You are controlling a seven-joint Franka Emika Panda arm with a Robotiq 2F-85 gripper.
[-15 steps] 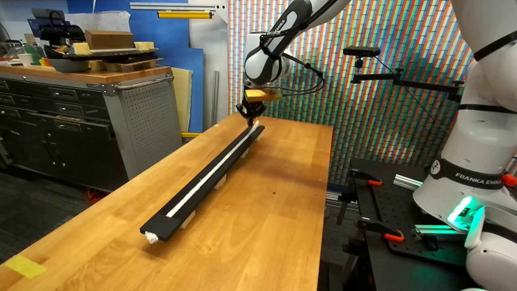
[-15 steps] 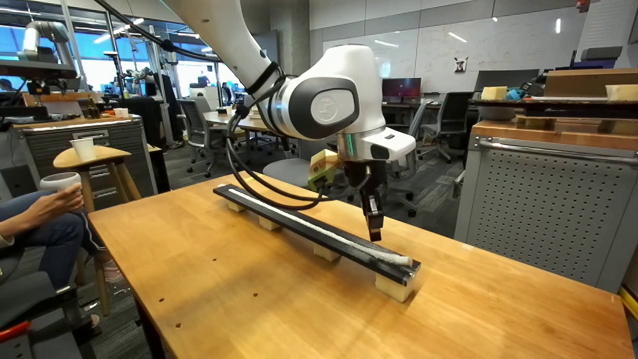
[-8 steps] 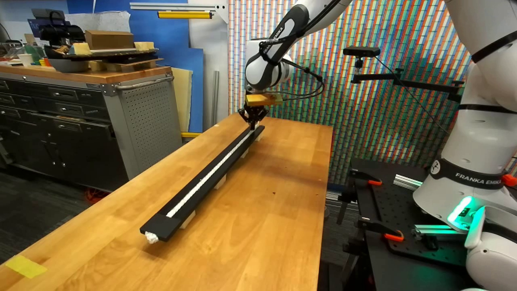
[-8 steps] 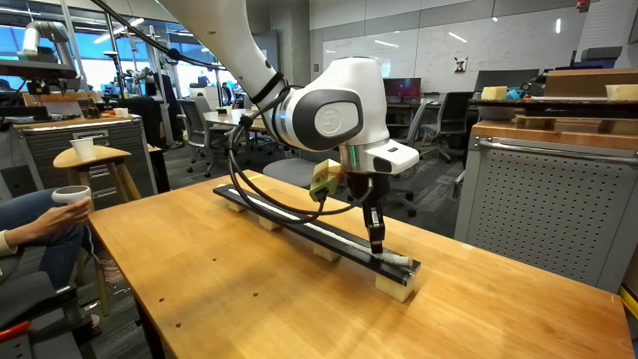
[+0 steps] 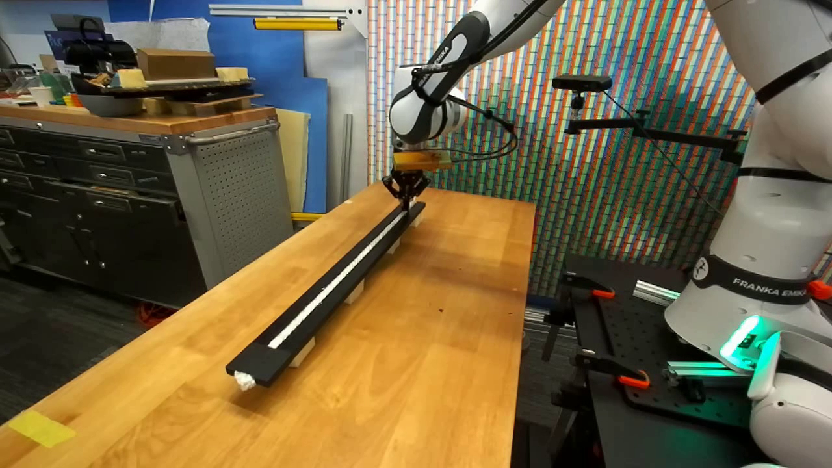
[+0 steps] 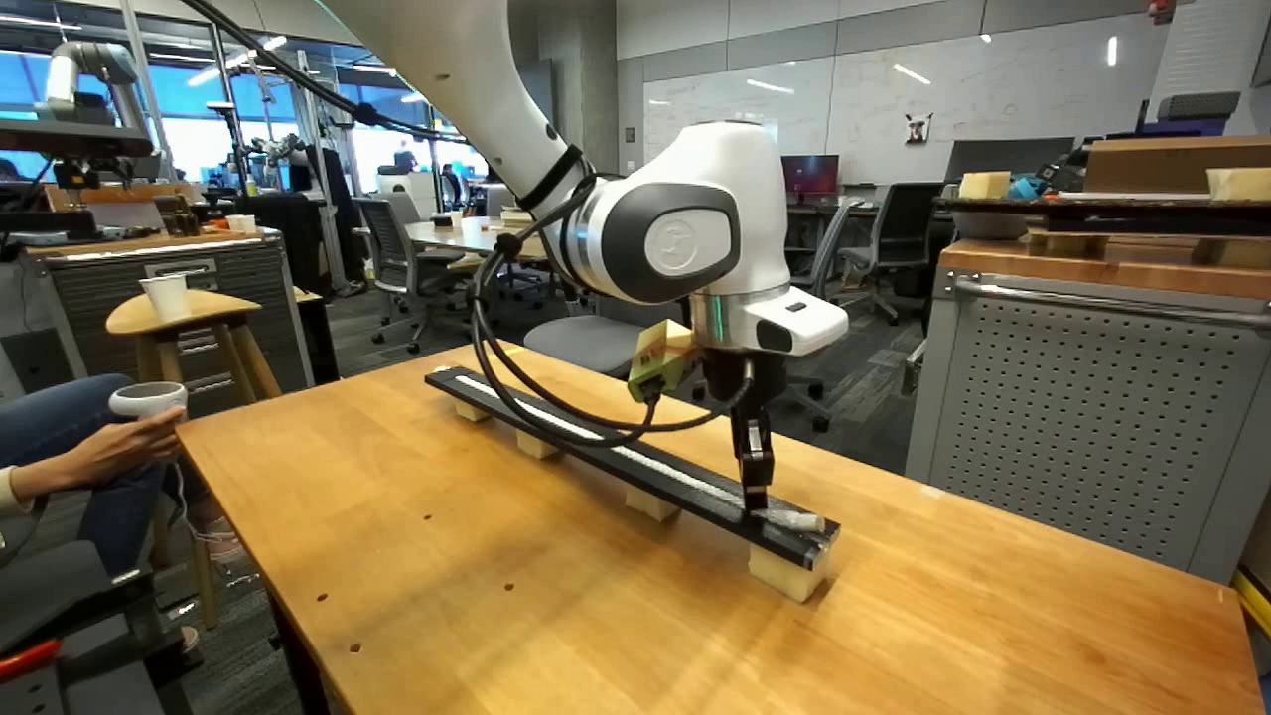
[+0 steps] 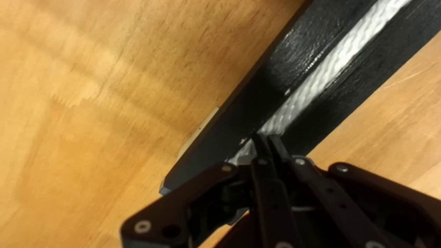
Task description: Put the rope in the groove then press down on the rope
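Observation:
The white rope (image 5: 333, 286) runs lengthwise along the long black bar (image 6: 596, 437). In the wrist view it lies in the groove (image 7: 311, 65), between the bar's two dark sides. My gripper (image 7: 268, 136) is shut, its two fingertips side by side and touching the rope from above, close to one end of the bar. An exterior view shows the gripper (image 6: 757, 504) upright there. Just past the fingertips, the rope's thick end (image 6: 806, 521) seems slightly raised above the bar. A white tip (image 5: 244, 381) pokes out at the opposite end. Directly under the fingertips the rope is hidden.
Pale blocks (image 6: 784, 571) hold the bar up off the wooden table (image 5: 422, 364). Black cables (image 6: 526, 422) loop from the arm above the bar. At the table's side a person's hand holds a white controller (image 6: 149, 399). A tool cabinet (image 5: 234, 156) stands beyond the table.
From just above the bar my gripper has come down onto the rope, then edged slightly towards the bar's near end. The bar and rope end have shifted very slightly. The gripper has stayed shut.

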